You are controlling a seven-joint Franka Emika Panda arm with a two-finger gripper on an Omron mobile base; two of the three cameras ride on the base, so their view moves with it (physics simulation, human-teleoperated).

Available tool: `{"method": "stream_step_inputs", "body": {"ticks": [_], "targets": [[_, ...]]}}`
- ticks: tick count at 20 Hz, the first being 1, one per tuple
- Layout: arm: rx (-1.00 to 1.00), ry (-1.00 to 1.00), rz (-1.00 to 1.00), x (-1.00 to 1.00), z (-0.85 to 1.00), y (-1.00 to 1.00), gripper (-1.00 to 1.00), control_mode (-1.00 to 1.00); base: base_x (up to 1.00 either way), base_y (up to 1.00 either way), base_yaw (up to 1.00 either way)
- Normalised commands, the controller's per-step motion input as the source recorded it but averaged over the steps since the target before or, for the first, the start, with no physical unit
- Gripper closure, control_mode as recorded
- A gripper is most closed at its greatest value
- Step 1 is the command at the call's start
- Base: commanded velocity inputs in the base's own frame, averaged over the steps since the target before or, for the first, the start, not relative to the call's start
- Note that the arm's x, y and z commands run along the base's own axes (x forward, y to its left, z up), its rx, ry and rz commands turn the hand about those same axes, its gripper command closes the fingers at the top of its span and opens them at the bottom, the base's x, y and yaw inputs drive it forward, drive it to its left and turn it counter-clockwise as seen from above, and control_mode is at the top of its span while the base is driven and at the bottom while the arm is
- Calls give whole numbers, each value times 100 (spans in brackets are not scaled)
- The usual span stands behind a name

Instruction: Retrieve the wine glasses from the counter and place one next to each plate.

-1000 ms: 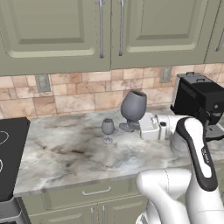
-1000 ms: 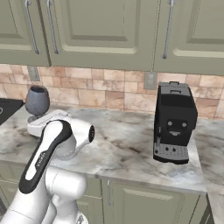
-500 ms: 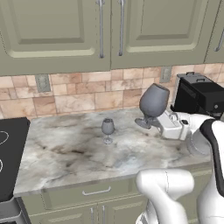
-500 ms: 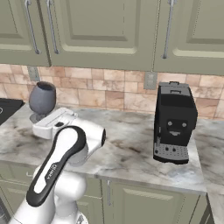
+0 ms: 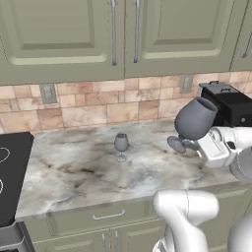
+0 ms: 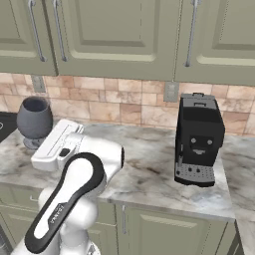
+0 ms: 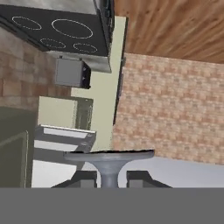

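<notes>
Marble counter (image 5: pixel 88 172) under green cabinets, with one glass lifted and one standing.

Gripper (image 5: pixel 189 145) holds the large dark glass (image 5: pixel 193 120) by the stem, fingers (image 7: pixel 85 177) pinching it on both sides just under the disc foot in the hand view; the glass is tilted, raised off the marble at about 3 o'clock in the left base view, bowl leaning toward the coffee machine (image 5: pixel 229 102). From the right base view the same glass (image 6: pixel 34 119) shows at 9 o'clock, beside the white hand. Small pale glass (image 5: pixel 121 145) stands upright on the counter near the centre, well apart from the held one, at about 9 o'clock from it. Black stovetop (image 5: pixel 9 172) lies at the counter's left end. Coffee machine (image 6: pixel 199 139) stands at the right; whether it touches the wall is hard to say.
</notes>
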Motion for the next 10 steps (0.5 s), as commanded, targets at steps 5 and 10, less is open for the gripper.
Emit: {"method": "stream_step_inputs", "body": {"ticks": [5,10], "targets": [[0,-17,0,-56,24,10,100,-100,0,0,0],[0,-1,0,-12,3,3,100,100,-64,23,0]]}}
